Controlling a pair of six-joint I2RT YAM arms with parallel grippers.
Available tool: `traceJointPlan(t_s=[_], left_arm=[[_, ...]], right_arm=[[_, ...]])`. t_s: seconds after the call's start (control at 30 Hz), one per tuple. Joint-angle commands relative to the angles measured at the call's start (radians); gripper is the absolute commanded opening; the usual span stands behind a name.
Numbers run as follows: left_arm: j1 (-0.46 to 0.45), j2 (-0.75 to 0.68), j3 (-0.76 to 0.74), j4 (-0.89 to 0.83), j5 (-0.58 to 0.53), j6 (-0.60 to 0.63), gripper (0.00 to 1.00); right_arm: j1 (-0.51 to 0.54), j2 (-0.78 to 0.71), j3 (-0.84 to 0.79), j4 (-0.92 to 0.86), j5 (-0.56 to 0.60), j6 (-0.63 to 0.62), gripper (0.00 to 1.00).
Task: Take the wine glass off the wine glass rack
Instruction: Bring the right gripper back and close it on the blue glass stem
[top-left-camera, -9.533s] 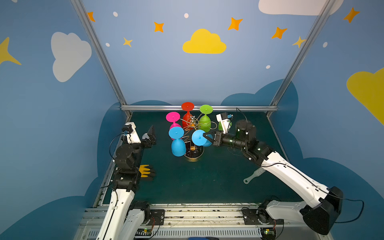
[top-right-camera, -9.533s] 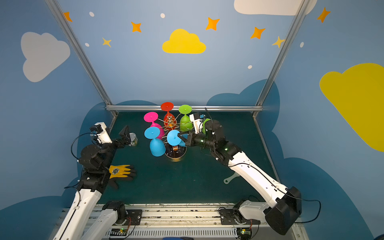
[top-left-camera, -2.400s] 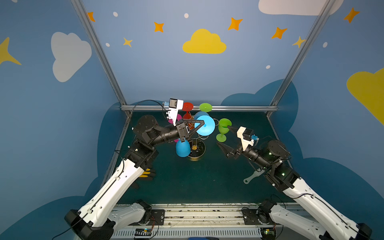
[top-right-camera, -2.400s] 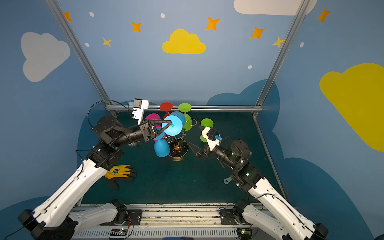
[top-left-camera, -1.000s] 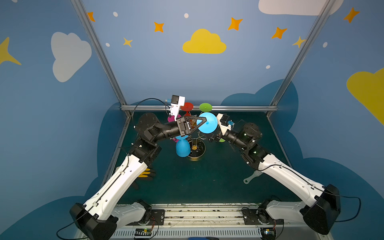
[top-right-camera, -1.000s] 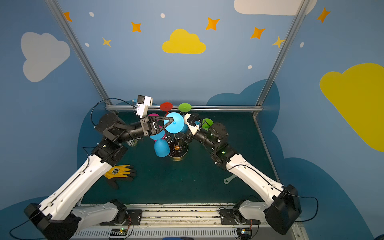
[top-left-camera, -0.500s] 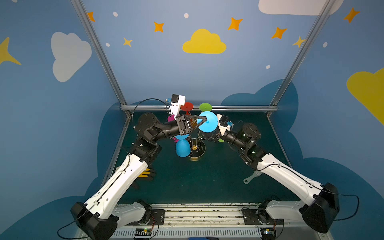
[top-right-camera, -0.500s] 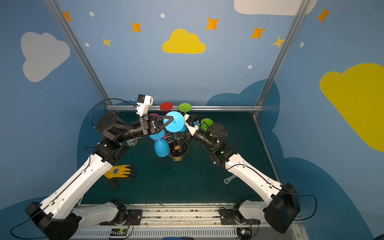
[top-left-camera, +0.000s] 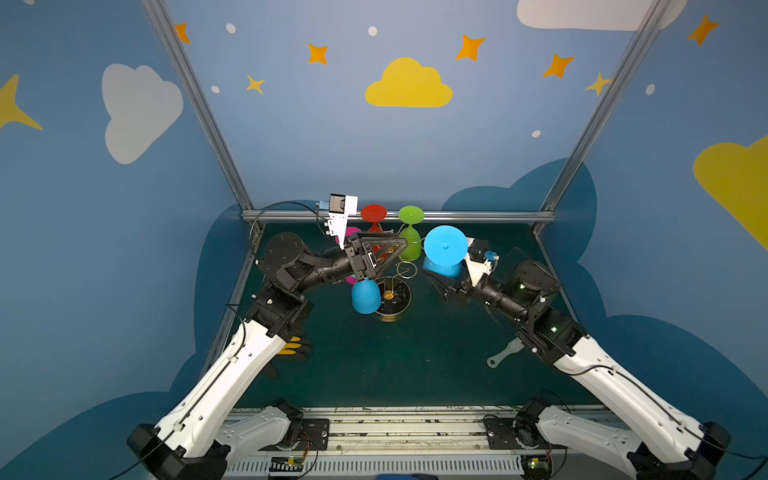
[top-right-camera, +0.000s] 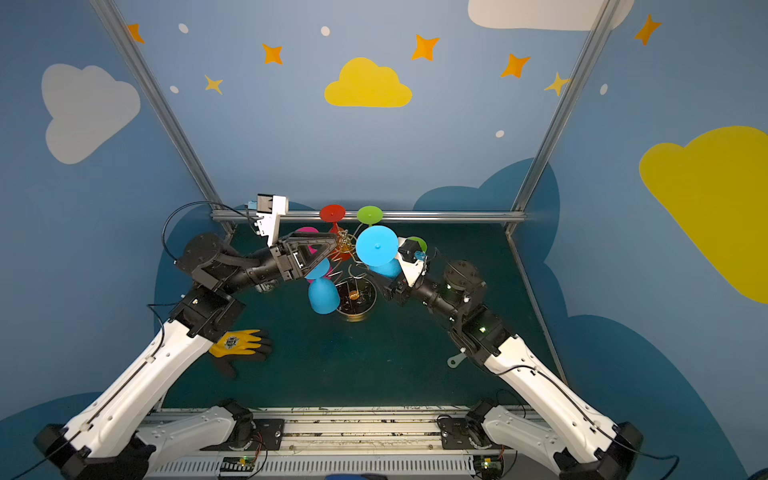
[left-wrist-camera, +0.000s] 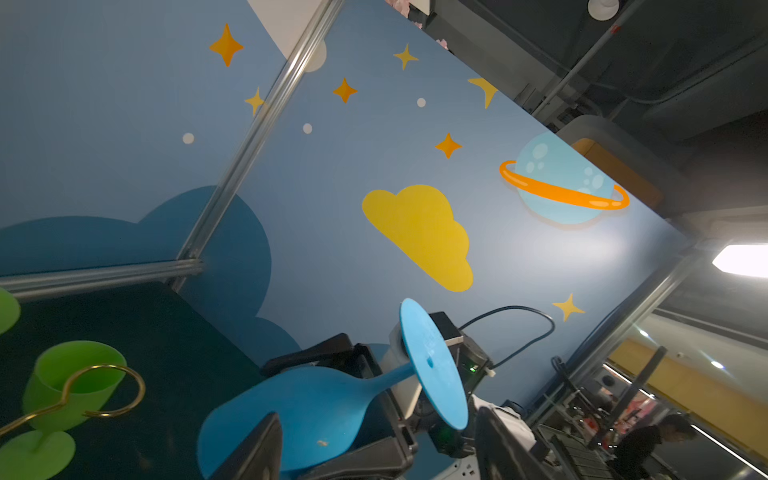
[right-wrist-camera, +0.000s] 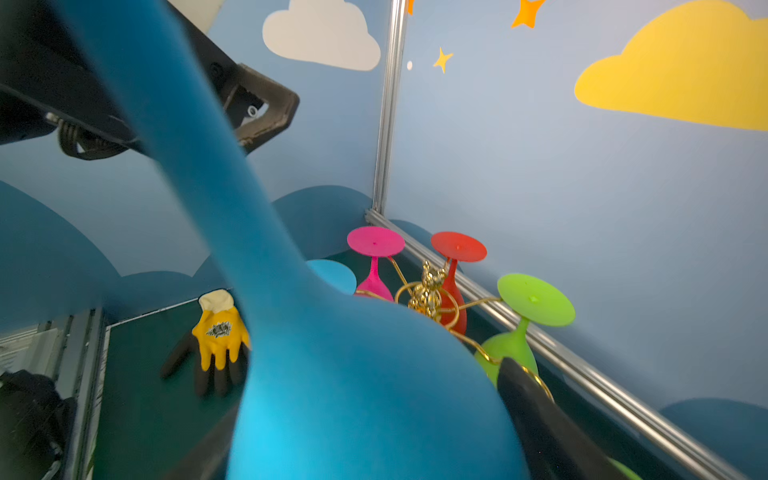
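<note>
Since half a second ago, the blue wine glass (top-left-camera: 445, 246) has shifted to the right, away from the left gripper (top-left-camera: 397, 249). In both top views we now see a clear gap between the two. The left gripper's jaws stand wide apart and hold nothing. In the left wrist view its fingers (left-wrist-camera: 253, 449) stand far apart, with the glass beyond them.

The right gripper (top-left-camera: 435, 277) is clamped on the bowl of the glass. In the right wrist view we see a black finger (right-wrist-camera: 536, 411) lying against the bowl's side.

The glass is in the air, just right of the wine glass rack (top-left-camera: 399, 300) and off its gold arms. It is tilted, foot uppermost. An empty loop (top-left-camera: 406, 270) stands just beside the bowl.

A second blue glass (top-left-camera: 365, 296), a red glass (top-left-camera: 373, 212) and a green glass (top-left-camera: 411, 216) hang on the rack. A yellow glove (top-right-camera: 239, 343) lies on the table (top-right-camera: 374, 365) beside the left arm.
</note>
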Motion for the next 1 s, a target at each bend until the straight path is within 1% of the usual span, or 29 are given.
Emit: traceJointPlan(t_s=[0.0,0.03,0.1,0.2,0.3,0.43,0.53,0.67,0.97], left_arm=[[-0.006,-0.007,-0.057,-0.006,-0.156,0.316,0.72],[-0.009,-0.007,-0.078,0.023,-0.181,0.375,0.72],[-0.023,-0.005,-0.128,0.102,-0.211,0.534,0.71],[-0.045,0.01,-0.173,0.176,-0.219,0.711,0.7],[-0.064,0.037,-0.185,0.208,-0.185,0.853,0.68],[-0.087,0.054,-0.201,0.249,-0.163,0.99,0.66],[-0.103,0.053,-0.206,0.26,-0.162,1.054,0.65],[-0.125,0.056,-0.185,0.208,-0.169,1.097,0.64],[-0.151,0.064,-0.179,0.21,-0.19,1.111,0.59]], right_arm=[[0.0,-0.013,0.091,-0.283,0.065,0.045,0.35],[0.0,-0.013,0.111,-0.334,0.067,0.052,0.35],[0.0,-0.017,0.144,-0.428,0.07,0.069,0.34],[-0.001,-0.032,0.16,-0.505,0.07,0.072,0.31],[0.0,-0.045,0.161,-0.539,0.083,0.073,0.31],[0.0,-0.019,0.203,-0.595,0.07,0.073,0.29],[0.0,0.008,0.228,-0.622,0.048,0.08,0.29],[0.0,0.029,0.23,-0.607,0.028,0.088,0.28],[0.007,0.104,0.275,-0.627,-0.053,0.097,0.25]])
